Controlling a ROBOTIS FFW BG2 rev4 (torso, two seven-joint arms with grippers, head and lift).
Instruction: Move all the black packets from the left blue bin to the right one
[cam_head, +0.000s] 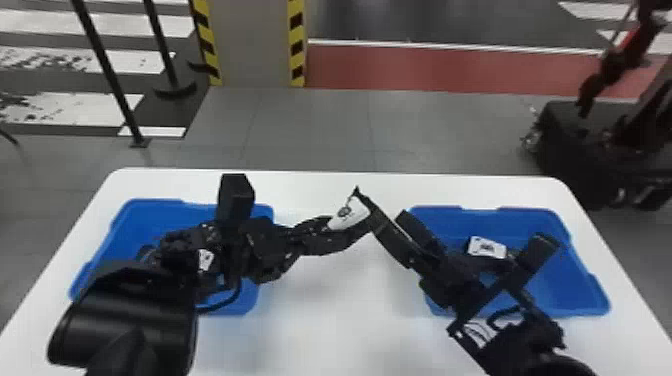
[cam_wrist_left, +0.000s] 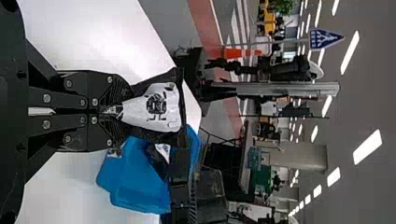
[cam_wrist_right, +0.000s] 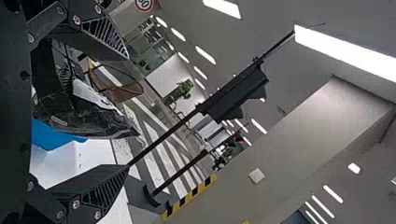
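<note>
My left gripper (cam_head: 334, 231) is above the table between the bins, shut on a black packet with a white label (cam_head: 351, 214). In the left wrist view, the gripper (cam_wrist_left: 116, 110) pinches one end of that packet (cam_wrist_left: 158, 107). My right gripper (cam_head: 391, 220) stands open at the packet's far end; in the right wrist view, the packet (cam_wrist_right: 88, 114) lies between the spread fingers of the gripper (cam_wrist_right: 127, 112). Another packet (cam_head: 487, 247) rests in the right blue bin (cam_head: 575, 280). Beneath the left arm, a white label (cam_head: 205, 259) shows in the left blue bin (cam_head: 150, 212).
Both bins stand on a white table (cam_head: 320, 320), partly covered by the arms. Beyond its far edge are a pillar with striped edges (cam_head: 250, 45), dark poles (cam_head: 107, 70) and a dark wheeled machine (cam_head: 575, 150) at the right.
</note>
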